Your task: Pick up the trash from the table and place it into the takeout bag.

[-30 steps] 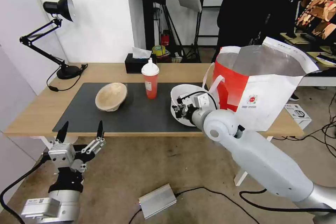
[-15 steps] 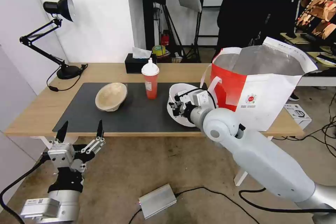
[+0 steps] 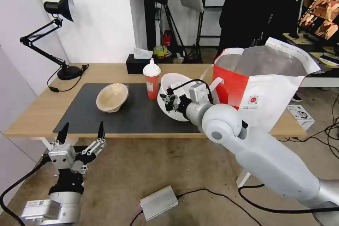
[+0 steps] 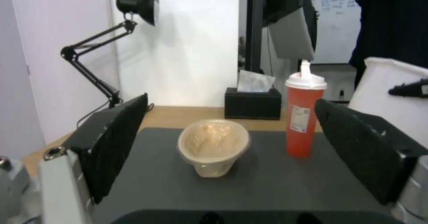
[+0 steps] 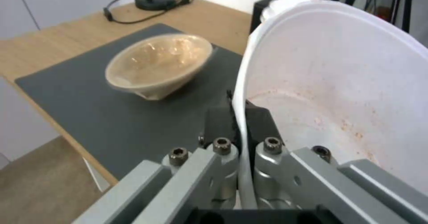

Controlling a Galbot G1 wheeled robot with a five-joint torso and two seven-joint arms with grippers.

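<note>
My right gripper [image 3: 166,101] [image 5: 238,117] is shut on the rim of the white bowl [image 3: 170,84] [image 5: 339,83], which hangs tilted above the grey mat, its inside smeared with orange scraps. The red drink cup [image 3: 152,81] [image 4: 304,115] with its white lid stands upright just left of that bowl. The beige pulp bowl [image 3: 112,97] [image 4: 213,147] [image 5: 158,62] rests tilted on the mat's left half. The takeout bag [image 3: 263,84] stands open on the table's right end, foil lining showing. My left gripper [image 3: 82,133] [image 4: 229,143] hangs open in front of the table's front edge, facing the pulp bowl.
A black desk lamp [image 3: 58,10] [image 4: 133,6] stands at the table's [image 3: 31,113] back left, a black tissue box [image 3: 139,64] [image 4: 252,102] behind the cup. On the floor lie a silver box [image 3: 159,202], cables and a small white box [image 3: 300,114]. People stand behind the bag.
My right gripper has lifted the white bowl off the mat and carried it up and left, tilting it more steeply. The left arm has not moved.
</note>
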